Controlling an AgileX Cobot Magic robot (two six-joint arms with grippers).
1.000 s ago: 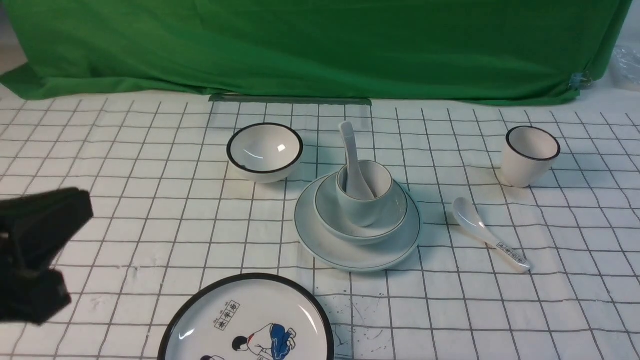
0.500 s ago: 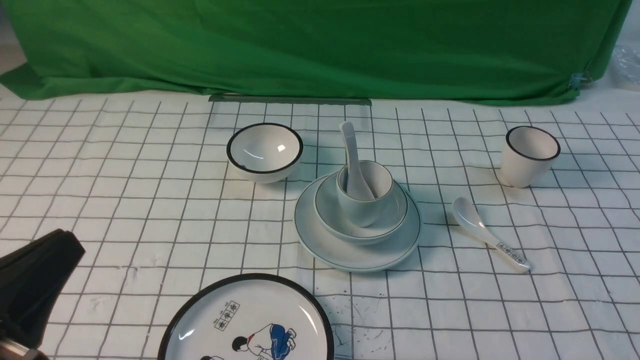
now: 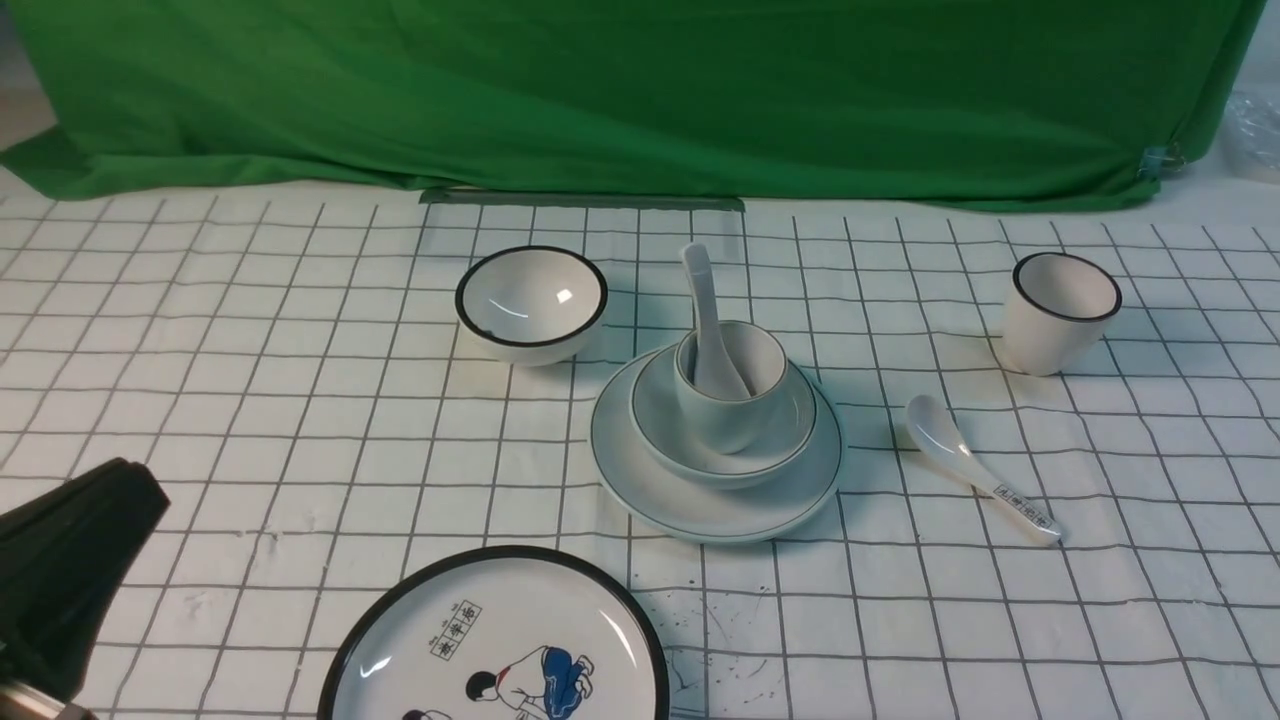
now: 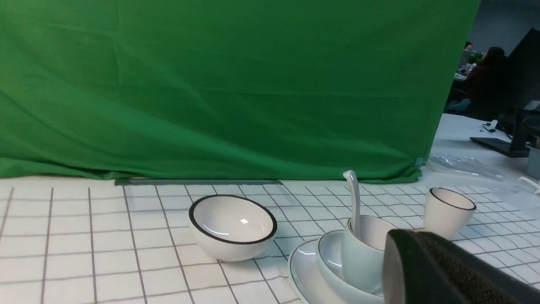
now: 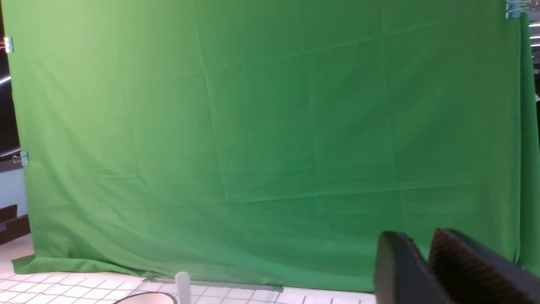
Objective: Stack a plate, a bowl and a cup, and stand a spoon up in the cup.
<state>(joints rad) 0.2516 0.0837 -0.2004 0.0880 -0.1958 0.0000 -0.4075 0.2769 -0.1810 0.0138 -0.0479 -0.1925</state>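
Green cloth [image 3: 640, 100] backs the gridded counter [image 3: 250, 400]. Mid-counter, plate [image 3: 715, 505] carries bowl [image 3: 790, 440], cup [image 3: 725, 415] and upright spoon [image 3: 700, 290]. Left tool [image 3: 115, 500], near the left front corner, is closed and empty. Right tool [image 5: 422, 242] is slightly parted and empty.

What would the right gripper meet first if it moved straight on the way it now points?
Most likely only the green cloth. The right gripper, jaws slightly apart, aims at that backdrop and nothing shows between them. The tip of the spoon seems well off that line, though depth is unclear.
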